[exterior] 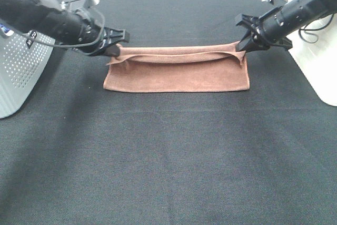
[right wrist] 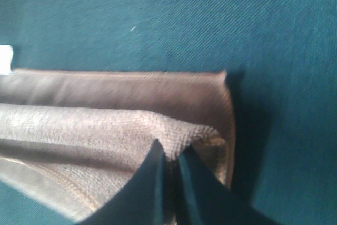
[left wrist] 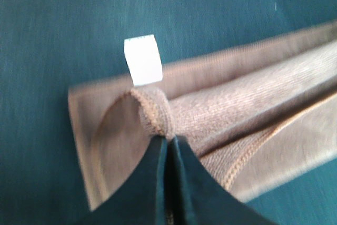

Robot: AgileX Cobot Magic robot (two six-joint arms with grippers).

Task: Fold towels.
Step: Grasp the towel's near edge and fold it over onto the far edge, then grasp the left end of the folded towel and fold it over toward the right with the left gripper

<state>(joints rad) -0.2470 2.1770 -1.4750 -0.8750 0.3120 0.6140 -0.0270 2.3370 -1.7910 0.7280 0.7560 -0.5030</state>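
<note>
1. Two claws are at work, one at each end of the towel's (exterior: 176,75) far long edge. The left claw (exterior: 115,50) is pinched shut on its corner, and the right claw (exterior: 243,46) is pinched shut on the opposite one.
2. The towel sits on the black bench (exterior: 168,156), towards the far middle, between the two arms. Its near edge rests flat on the bench, while the gripped edge is held a little above it and runs as a fairly straight ridge from claw to claw.
3. Both wrist views show a second layer of cloth lying flat under the raised edge. A small white tag (left wrist: 142,60) juts from the edge of that flat layer, just beside the left claw's corner.
4. My reading is that a fold in half is under way, with one edge lifted and a layer already beneath it. The raised edge has not yet been laid down.
5. The next move calls for both claws to travel together at the same height and pace, so the edge stays taut and does not skew.
6. The lifted edge should then be lowered until it lines up with the edge of the flat layer, corner over corner.
7. Only once the cloth lies on itself should the claws open and draw back along the bench, without dragging the corners.
</note>
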